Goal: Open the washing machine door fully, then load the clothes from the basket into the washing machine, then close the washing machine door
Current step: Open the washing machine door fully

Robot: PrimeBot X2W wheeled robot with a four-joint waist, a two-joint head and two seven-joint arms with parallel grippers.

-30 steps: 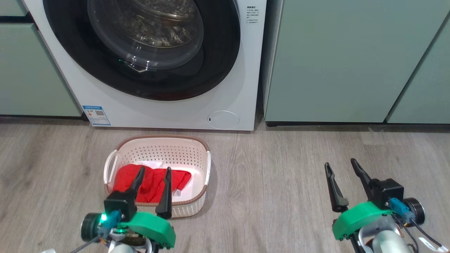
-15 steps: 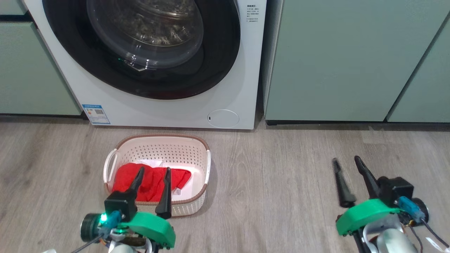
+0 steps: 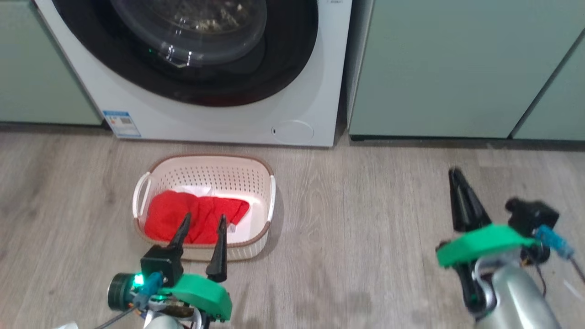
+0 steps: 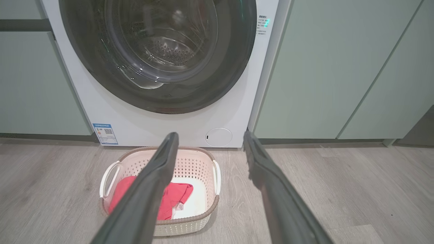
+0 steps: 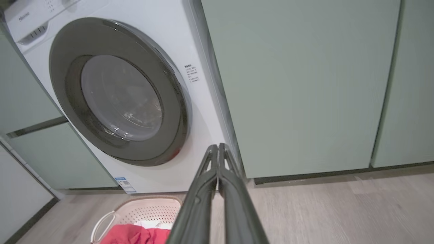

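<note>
2 grippers, both empty: left gripper (image 3: 204, 216) spread wide near the basket (image 3: 205, 158) holding the clothes (image 3: 183, 211); right gripper (image 3: 455, 173) pinched tight, well right of it. Washing machine door (image 3: 285, 68) sits flush on the washing machine (image 3: 228, 125); recommend hooking rim's right edge, pulling steadily thru full swing.

Bright even light, glare on the washing machine door (image 3: 183, 45), motion blur on the right gripper (image 3: 455, 173).

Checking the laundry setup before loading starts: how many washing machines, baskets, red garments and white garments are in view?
Washing machine: 1
Basket: 1
Red garment: 1
White garment: 1
Total: 4
</note>
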